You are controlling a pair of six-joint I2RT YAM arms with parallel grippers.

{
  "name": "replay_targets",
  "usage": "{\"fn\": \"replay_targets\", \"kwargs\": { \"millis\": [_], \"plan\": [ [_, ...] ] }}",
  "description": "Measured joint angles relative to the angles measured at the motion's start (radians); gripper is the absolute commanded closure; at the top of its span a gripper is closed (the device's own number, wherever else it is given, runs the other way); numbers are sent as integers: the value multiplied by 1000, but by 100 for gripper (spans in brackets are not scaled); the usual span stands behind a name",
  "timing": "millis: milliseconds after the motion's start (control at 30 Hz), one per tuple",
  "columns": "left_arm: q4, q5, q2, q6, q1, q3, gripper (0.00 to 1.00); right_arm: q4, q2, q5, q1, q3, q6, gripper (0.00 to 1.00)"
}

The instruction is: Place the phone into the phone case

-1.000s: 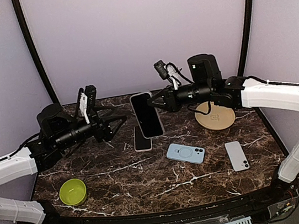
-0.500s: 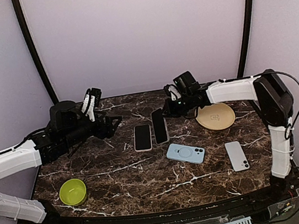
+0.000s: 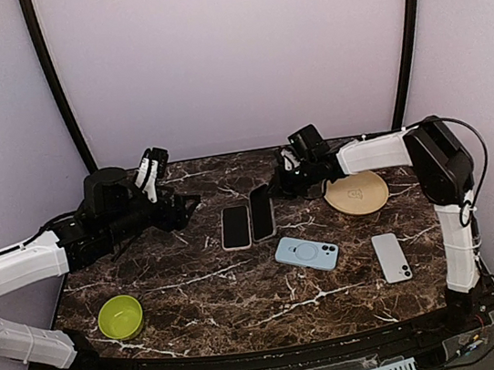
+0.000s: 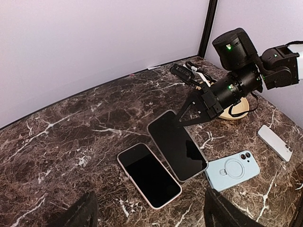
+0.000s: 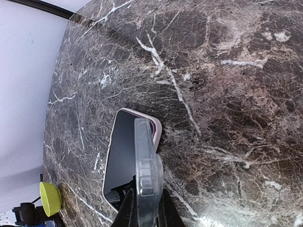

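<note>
"Marble surface (image 3: 197,284), dark and white-veined, two arms over it. How far along?" the desk asks.

"Not done, by my reading. From the left: a lime bowl (image 3: 121,316) sits near the front. The left claw (image 3: 188,208) hovers with fingers spread wide, holding nothing, its arm stretched low toward the middle. A pink-rimmed phone (image 4: 149,175) lies flat, screen up, uncased. Just beside it the clear-rimmed phone case (image 4: 177,145) stands tilted on one long edge, pinched at its far end by the right claw (image 4: 185,116)."

"And the right arm?"

"It reaches in low from the right, wrist rolled so the case sits aslant. Whether case and phone touch I cannot tell. Left to do: bring them together and press the phone home. Further right lie a pale-blue ringed phone (image 3: 306,253), a wooden disc (image 3: 356,193) and a white phone (image 3: 391,257), both phones back up."
</note>
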Motion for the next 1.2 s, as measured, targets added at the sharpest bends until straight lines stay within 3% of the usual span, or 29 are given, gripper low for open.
{"fn": "replay_targets", "kwargs": {
  "millis": [233,400,733,867,967,1033,1067,1200],
  "plan": [
    [-2,0,0,0,0,0,21,32,39,-15,-21,0,38,76],
    [-5,0,0,0,0,0,22,23,59,21,-24,-3,31,68],
    [-7,0,0,1,1,0,22,8,61,57,-24,-11,21,64],
    [-8,0,0,2,1,0,22,-19,59,100,-22,-11,3,58],
    [-8,0,0,4,1,0,21,-100,40,183,-16,-10,-43,42],
    [-8,0,1,6,1,0,21,-177,8,253,-3,-6,-95,10],
    [-8,1,2,8,1,0,21,-216,-13,285,5,-3,-114,2],
    [-9,0,5,11,1,0,21,-342,-109,369,43,3,-222,1]
  ]
}}
